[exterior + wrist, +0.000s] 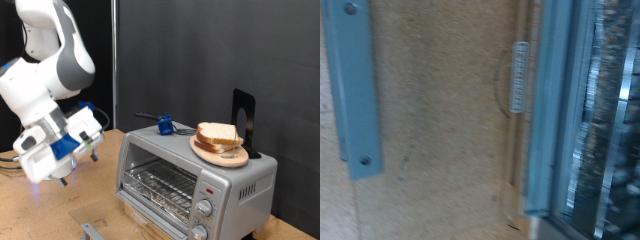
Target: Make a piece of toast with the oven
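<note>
The silver-grey oven (240, 180) stands on the wooden table at the exterior view's right, with its wire rack showing through the open front and round knobs (205, 208) at its lower right. Two slices of bread lie stacked on a round wooden plate (228, 156) on top of the oven. My gripper (68, 178) hangs above the table to the left of the oven, apart from it, with nothing seen in it. The wrist view shows no fingers, only the table, the oven's front edge and rack (590, 120), blurred, a pale handle-like bar (519, 75), and the oven door's grey-blue handle.
A thin black upright stand (244, 120) rises behind the plate. A small blue object (164, 125) sits on the oven's back left corner. The grey-blue handle of the oven's lowered glass door is in front of the arm; it also shows in the wrist view (350, 90).
</note>
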Controlling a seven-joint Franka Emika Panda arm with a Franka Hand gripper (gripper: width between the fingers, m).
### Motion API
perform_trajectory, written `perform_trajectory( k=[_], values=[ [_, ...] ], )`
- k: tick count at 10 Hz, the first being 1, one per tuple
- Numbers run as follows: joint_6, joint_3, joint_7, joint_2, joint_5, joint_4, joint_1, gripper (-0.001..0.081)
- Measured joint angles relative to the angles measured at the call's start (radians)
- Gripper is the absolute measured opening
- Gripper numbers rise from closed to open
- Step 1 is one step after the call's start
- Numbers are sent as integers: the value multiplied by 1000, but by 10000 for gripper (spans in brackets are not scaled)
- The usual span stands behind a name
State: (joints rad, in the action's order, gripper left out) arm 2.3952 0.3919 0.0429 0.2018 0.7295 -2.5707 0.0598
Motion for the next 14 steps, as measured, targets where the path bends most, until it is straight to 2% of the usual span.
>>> perform_trajectory(
  k=[3, 5, 6, 7, 9, 10, 12, 14],
  values=[
    [-106, -6, -93, 124, -65, 17, -6, 808],
    [-116, -49, -231, 189, -147, 9, -26, 808],
    [-116, -47, -216, 187, -141, 9, -26, 808],
    [-100, -46, -202, 186, -96, 8, -19, 808],
    [-38, -53, -168, 201, 89, 23, 38, 808],
    [-25, -70, -175, 211, 127, 36, 61, 808],
    [-27, -133, -200, 224, 84, 56, 80, 808],
    [-37, -213, -214, 232, -30, 74, 86, 808]
  ],
)
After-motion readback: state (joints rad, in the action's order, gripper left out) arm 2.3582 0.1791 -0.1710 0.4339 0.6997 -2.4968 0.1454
